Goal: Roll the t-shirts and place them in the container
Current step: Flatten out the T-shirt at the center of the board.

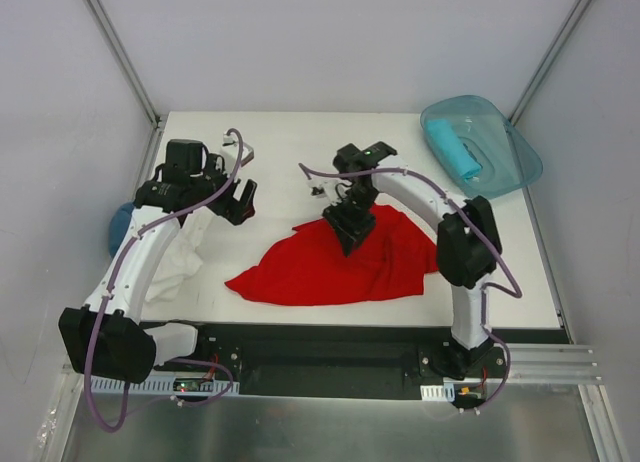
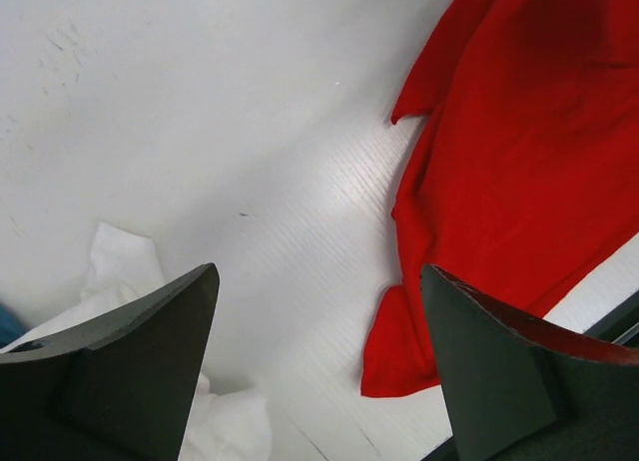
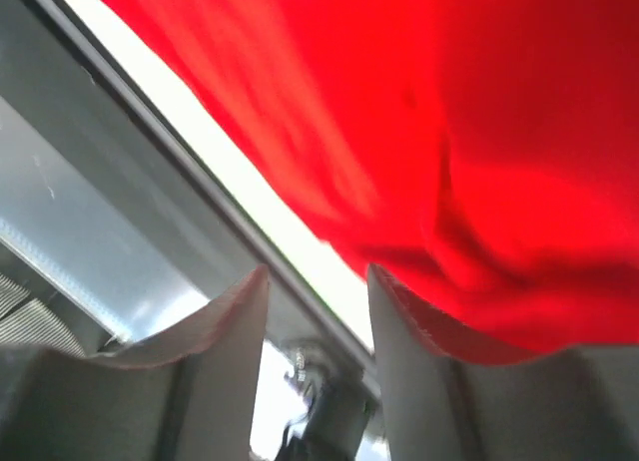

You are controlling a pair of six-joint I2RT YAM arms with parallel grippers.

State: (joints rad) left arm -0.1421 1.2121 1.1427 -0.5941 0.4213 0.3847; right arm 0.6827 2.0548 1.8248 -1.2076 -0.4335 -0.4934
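A bright red t-shirt [image 1: 320, 267] lies loosely spread on the white table, seen also in the left wrist view [image 2: 539, 162] and the right wrist view [image 3: 449, 112]. My right gripper [image 1: 348, 240] hangs over its upper middle. The jaws [image 3: 315, 271] stand apart with nothing between them, and red cloth lies below the right finger. A crumpled white t-shirt [image 1: 180, 257] sits at the left under my left arm. My left gripper [image 1: 243, 202] hovers wide open [image 2: 318, 271] above bare table between the white t-shirt [image 2: 120, 271] and the red one. A rolled turquoise t-shirt [image 1: 452, 147] lies in the tub.
A translucent teal tub [image 1: 520, 157] stands at the back right corner. A denim blue bundle [image 1: 120, 227] shows past the table's left edge. Grey walls close in the back and sides. A black strip [image 1: 330, 337] runs along the near table edge.
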